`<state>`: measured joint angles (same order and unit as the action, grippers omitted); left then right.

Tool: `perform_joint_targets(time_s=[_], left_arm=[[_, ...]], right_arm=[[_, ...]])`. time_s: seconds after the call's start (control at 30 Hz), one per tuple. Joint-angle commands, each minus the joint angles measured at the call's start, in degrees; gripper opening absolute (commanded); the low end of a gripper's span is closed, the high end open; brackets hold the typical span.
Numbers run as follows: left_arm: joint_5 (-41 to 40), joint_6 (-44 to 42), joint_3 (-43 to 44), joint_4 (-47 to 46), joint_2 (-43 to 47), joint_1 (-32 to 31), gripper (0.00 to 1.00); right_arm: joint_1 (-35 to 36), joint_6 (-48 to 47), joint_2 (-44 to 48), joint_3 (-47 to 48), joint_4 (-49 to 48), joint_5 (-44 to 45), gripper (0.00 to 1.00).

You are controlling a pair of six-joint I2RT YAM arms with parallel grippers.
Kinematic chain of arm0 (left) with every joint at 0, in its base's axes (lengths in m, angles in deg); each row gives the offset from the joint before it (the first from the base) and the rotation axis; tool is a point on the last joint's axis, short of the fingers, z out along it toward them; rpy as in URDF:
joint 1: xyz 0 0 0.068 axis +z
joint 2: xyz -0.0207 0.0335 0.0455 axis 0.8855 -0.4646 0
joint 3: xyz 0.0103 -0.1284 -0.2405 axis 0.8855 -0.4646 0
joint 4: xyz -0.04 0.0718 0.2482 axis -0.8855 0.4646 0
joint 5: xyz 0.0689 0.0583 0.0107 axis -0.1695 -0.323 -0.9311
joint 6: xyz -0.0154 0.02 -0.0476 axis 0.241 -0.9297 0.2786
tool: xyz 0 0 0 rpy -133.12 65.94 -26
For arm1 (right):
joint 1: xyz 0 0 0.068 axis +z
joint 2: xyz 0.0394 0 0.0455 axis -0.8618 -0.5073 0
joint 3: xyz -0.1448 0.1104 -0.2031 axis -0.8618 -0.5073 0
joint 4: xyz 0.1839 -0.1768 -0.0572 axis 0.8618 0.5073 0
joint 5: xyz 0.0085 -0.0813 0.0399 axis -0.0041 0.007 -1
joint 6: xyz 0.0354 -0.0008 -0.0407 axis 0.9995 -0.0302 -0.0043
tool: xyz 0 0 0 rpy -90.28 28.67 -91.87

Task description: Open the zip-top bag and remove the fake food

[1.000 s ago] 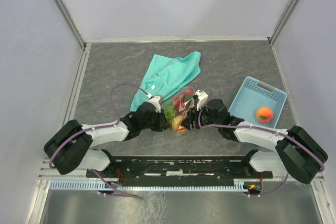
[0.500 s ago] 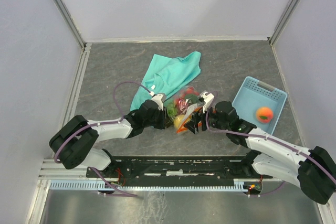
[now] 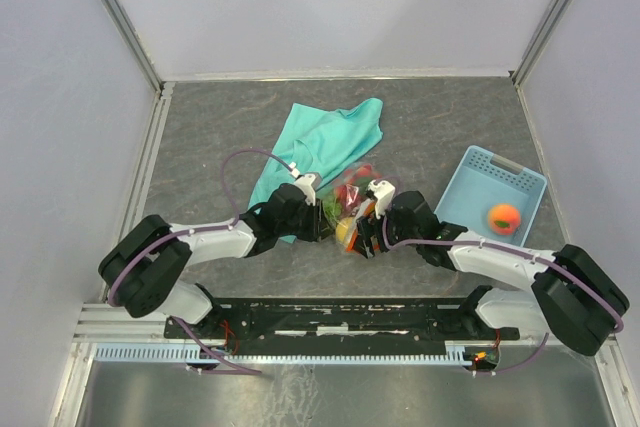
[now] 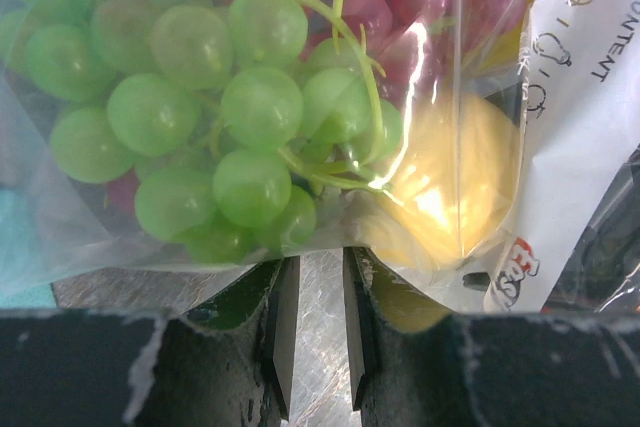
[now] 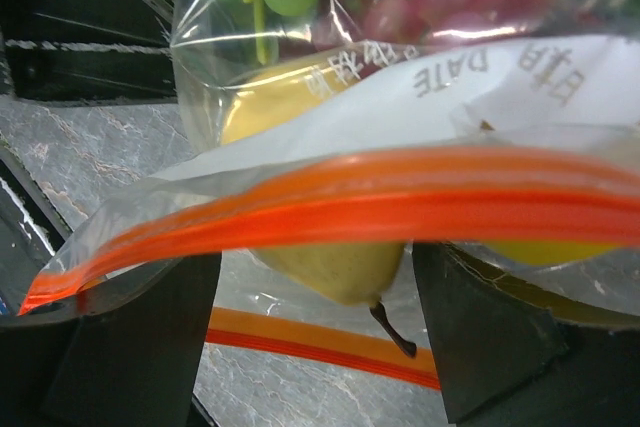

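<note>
The clear zip-top bag point(image 3: 352, 197) lies mid-table between my two grippers, full of fake food. In the left wrist view it holds green grapes point(image 4: 230, 117), dark red grapes point(image 4: 400, 7) and a yellow fruit point(image 4: 450, 187). My left gripper point(image 4: 318, 259) point(image 3: 318, 209) is nearly closed on the bag's crinkly lower edge. In the right wrist view the orange-red zip strip point(image 5: 400, 202) arches over my right gripper point(image 5: 315, 267) point(image 3: 368, 222). The other half of the strip point(image 5: 300, 342) lies on the table, so the mouth is apart. My right gripper is open, with a yellow-green pear point(image 5: 335, 267) between its fingers, untouched.
A teal cloth point(image 3: 320, 142) lies behind the bag, partly under it. A light blue basket point(image 3: 515, 175) at the right holds an orange peach point(image 3: 504, 217). Grey walls enclose the table on three sides.
</note>
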<state>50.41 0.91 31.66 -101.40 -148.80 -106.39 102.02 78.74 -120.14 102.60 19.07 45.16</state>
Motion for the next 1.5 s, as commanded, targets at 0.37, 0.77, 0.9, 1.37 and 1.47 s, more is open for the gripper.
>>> perform_joint_targets(time_s=[0.37,0.77,0.9,1.37,1.47], left_arm=[[4.3,-2.0,4.1,-3.7,-3.7,0.2,0.29],[5.1,-2.3,5.1,-3.0,-3.4,0.2,0.3],[0.1,-3.4,3.2,0.0,1.9,1.4,0.35],[-0.5,-8.0,-2.7,2.8,29.5,-1.9,0.76],[-6.4,-12.7,-2.0,2.1,30.6,-9.9,0.78]], right_arm=[[1.5,-2.5,-10.3,3.3,-10.4,-2.1,0.87],[1.8,-3.5,-11.1,6.7,-9.2,-4.7,0.66],[1.8,-2.8,-5.0,3.2,-5.9,-0.2,0.6],[1.8,0.0,14.8,2.7,13.9,11.2,0.51],[1.8,1.3,15.5,3.6,17.0,12.4,0.5]])
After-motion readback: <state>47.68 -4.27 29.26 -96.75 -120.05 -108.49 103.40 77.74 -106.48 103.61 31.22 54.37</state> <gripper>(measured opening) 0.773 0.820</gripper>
